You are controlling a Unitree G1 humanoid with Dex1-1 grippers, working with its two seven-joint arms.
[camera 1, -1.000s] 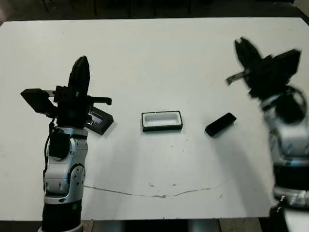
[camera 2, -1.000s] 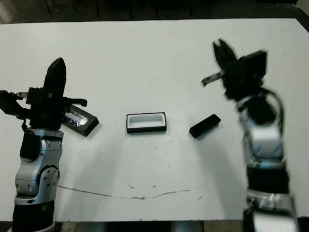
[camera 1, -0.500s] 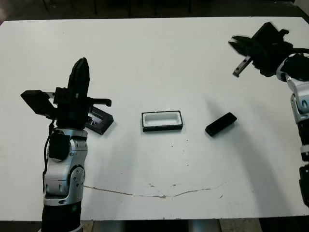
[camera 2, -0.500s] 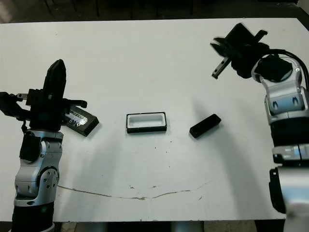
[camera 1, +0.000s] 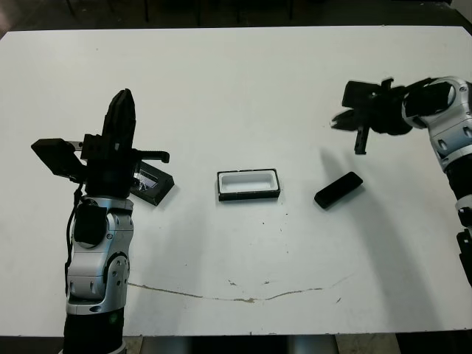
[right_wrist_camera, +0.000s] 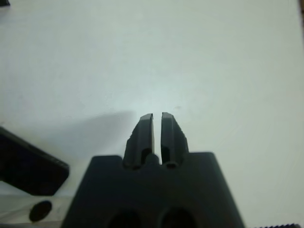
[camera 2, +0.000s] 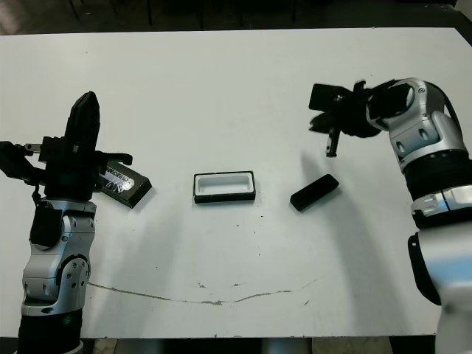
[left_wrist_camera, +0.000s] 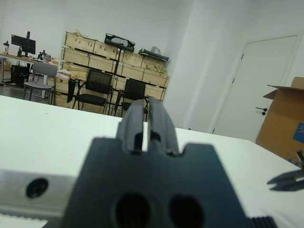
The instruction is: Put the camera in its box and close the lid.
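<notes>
- A thin dark crack line runs across the white surface close to its near edge.
- The left hand points forward, tilted slightly up, over the left part of the surface, its two black fingers pressed together and holding nothing.
- The lid lies flat just beside the left arm, partly hidden behind it, glossy strip up.
- The box sits open near the middle of the surface, white lining showing, nothing inside it.
- The camera lies flat and slanted towards the right edge, well apart from the box.
- The right hand hangs above the surface just beyond the camera, not touching it; in the right wrist view its fingers are nearly closed, with a thin slit between them, gripping nothing.
</notes>
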